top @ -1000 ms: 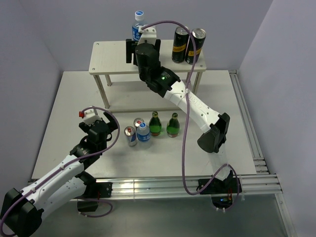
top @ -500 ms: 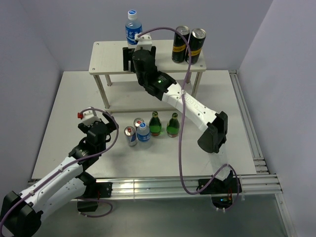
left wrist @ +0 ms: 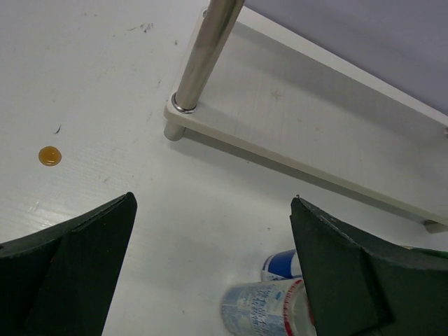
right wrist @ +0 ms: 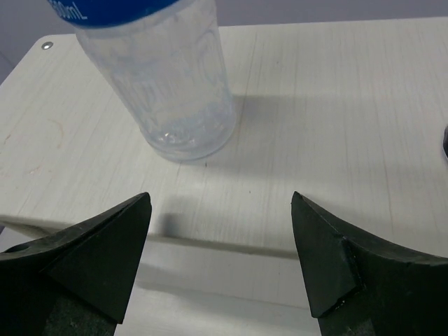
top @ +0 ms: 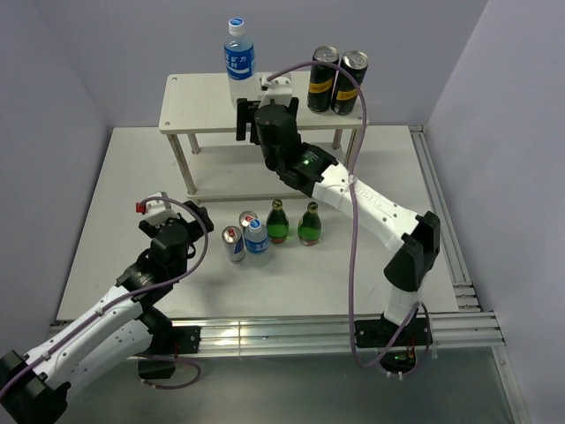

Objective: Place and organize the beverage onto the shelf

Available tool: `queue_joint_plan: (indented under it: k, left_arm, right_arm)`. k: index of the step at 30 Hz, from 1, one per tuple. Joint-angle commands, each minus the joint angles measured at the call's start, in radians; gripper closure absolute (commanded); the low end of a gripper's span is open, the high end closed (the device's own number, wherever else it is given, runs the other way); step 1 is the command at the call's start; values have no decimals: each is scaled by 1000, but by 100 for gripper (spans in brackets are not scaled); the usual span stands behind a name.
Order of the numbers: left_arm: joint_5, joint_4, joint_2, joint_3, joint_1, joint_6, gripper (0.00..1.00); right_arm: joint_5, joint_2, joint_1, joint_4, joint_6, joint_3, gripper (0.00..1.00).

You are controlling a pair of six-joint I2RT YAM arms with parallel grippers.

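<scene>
Now the right end effector (right wrist: 220,203), fingers apart, has drawn back from the bottle (right wrist: 168,91) standing on the shelf (right wrist: 336,105).

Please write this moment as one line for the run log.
right gripper: open, empty | clear bottle: upright on shelf top, free | left gripper: open, empty, over table
</scene>
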Motion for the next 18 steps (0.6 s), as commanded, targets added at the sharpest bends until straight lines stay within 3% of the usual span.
queue_joint_plan:
  k: [1, 5, 11, 18]
  left_arm:
    - [-37, -61, -33, 90, -41, -46, 1]
    - [-42, -187, -34, 166, -90, -83, 1]
    - [27, -252, -22, 245, -225, -70, 1]
    - [-123, -292, 57, 235, -586, -179, 1]
  right_arm:
    - [20, -95, 23, 16, 33, -73, 12]
    - [66, -200, 59, 36, 25, -165, 11]
    - [158, -387, 153, 36, 34, -336, 11]
    - [287, -625, 277, -27, 100, -524, 11]
